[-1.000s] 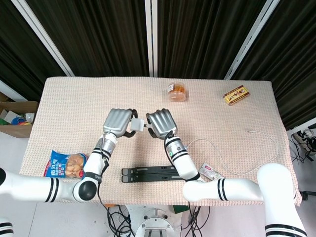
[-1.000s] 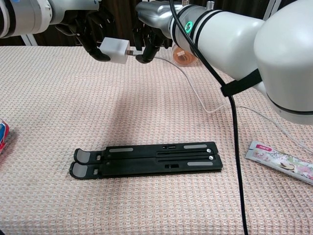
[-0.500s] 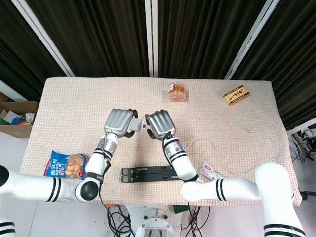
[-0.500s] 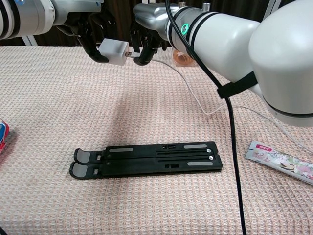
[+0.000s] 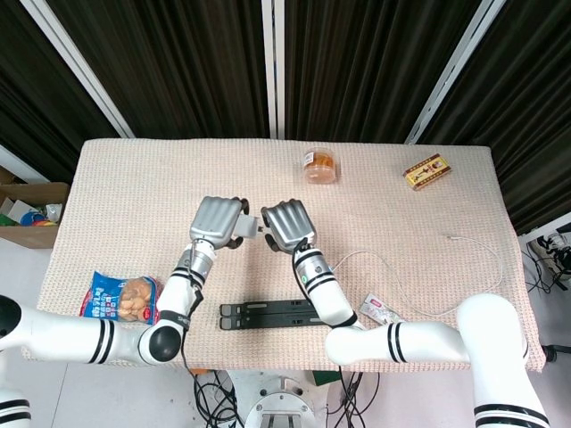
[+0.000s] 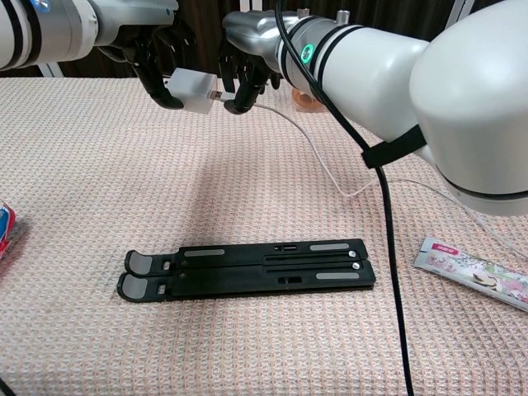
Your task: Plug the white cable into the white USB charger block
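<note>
My left hand [image 5: 217,221] [image 6: 157,59] holds the white USB charger block [image 6: 192,89] [image 5: 244,228] above the table's middle. My right hand [image 5: 287,224] [image 6: 243,68] pinches the plug end of the white cable [image 6: 318,153] against the block's right face. The metal tip of the plug sits at the block's port; how deep it is I cannot tell. The cable [image 5: 419,311] trails right across the table in a loop to its free end [image 5: 453,238].
A black folded stand [image 6: 246,267] [image 5: 268,313] lies near the front edge. A snack wrapper [image 6: 474,271] lies at the front right, a bag of snacks [image 5: 122,298] at the front left. An orange-filled jar [image 5: 319,165] and a small box [image 5: 426,171] stand at the back.
My right hand has drifted slightly left, and the gap between plug and block has closed: the metal tip showed clearly earlier and is now mostly against the block.
</note>
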Controlling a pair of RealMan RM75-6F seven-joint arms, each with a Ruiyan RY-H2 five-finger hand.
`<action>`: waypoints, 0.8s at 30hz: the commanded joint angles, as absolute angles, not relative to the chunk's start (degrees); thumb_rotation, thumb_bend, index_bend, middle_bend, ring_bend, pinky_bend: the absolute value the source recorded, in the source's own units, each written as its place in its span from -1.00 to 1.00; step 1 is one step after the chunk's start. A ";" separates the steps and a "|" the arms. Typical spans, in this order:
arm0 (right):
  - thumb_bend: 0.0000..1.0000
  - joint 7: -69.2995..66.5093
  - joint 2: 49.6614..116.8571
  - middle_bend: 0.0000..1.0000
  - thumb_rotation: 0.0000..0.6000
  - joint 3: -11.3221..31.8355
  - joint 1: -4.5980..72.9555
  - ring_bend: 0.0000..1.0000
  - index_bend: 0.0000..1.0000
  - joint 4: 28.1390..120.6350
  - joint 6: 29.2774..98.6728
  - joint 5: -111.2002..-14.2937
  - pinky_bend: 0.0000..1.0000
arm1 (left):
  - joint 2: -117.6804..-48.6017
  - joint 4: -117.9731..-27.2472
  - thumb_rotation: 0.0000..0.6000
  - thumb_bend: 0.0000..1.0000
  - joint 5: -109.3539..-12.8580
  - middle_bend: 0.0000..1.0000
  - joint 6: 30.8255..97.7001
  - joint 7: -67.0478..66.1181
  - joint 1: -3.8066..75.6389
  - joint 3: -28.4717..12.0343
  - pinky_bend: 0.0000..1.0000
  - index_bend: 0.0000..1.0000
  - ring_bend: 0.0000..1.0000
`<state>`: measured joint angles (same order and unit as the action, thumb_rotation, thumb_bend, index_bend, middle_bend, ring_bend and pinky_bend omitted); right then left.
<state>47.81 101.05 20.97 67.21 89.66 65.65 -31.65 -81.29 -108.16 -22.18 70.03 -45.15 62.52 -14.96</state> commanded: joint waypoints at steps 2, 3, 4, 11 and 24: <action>0.25 47.97 101.20 0.33 1.00 20.90 67.34 -0.05 0.37 89.52 65.74 -31.42 -0.01 | -81.41 -108.14 1.00 -0.30 -21.94 -0.12 70.20 -45.54 62.75 -14.96 1.00 0.01 0.49; 0.25 47.90 101.28 0.33 1.00 20.92 67.36 -0.05 0.37 89.46 65.76 -31.35 -0.01 | -81.44 -108.07 1.00 -0.30 -21.86 -0.12 70.28 -45.71 62.83 -14.94 1.00 0.01 0.49; 0.25 47.88 101.35 0.33 1.00 20.92 67.39 -0.05 0.37 89.37 65.76 -31.33 -0.01 | -81.48 -107.99 1.00 -0.30 -21.71 -0.12 70.27 -45.73 62.86 -14.99 1.00 0.01 0.49; 0.25 47.93 101.66 0.33 1.00 20.91 67.60 -0.05 0.37 88.78 65.66 -30.96 -0.01 | -81.43 -107.75 1.00 -0.30 -20.95 -0.12 69.83 -45.90 63.01 -14.95 1.00 0.01 0.49; 0.24 49.00 102.53 0.32 1.00 21.28 68.46 -0.05 0.38 87.76 65.88 -29.60 -0.02 | -82.25 -107.71 1.00 -0.30 -20.67 -0.12 70.75 -47.65 63.88 -14.53 1.00 0.01 0.49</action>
